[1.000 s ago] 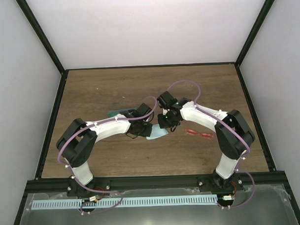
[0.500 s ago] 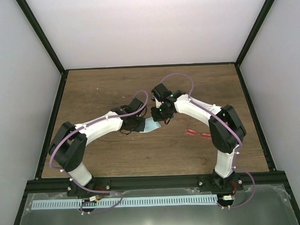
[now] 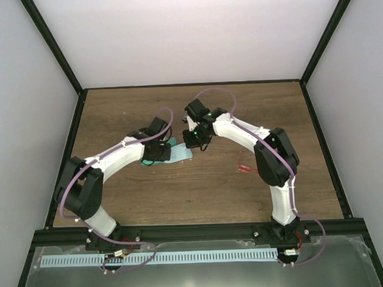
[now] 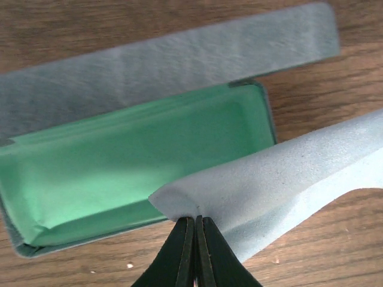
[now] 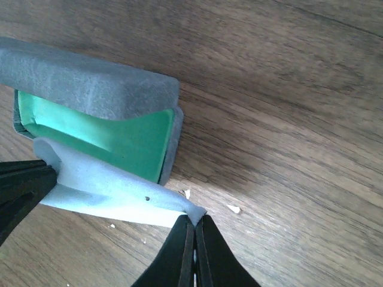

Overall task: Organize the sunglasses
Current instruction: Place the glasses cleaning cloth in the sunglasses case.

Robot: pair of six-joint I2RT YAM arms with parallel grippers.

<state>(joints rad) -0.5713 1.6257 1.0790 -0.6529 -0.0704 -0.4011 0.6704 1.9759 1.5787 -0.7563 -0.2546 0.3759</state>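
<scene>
The left gripper [image 4: 195, 226] and right gripper [image 5: 194, 226] are each pinched tight on opposite ends of the light blue cloth [image 4: 287, 173], held over the open case [image 4: 137, 161]. The sunglasses [image 3: 244, 169] lie well to the right, nearer the right arm. They seem to lie left-to-right, though partly hidden.

Grey-blue case [image 4: 179, 54] with green lining, pale blue cloth [image 4: 287, 179], red sunglasses [image 3: 247, 170], brown wood-grain table [image 3: 181, 194]

sunglasses [image 3: 245, 169]: tiny, part hid by R arm [image 3: 275, 158] | case [image 4: 119, 161]: cut at L edge | cloth [image 4: 287, 173]: cut at R edge
</scene>
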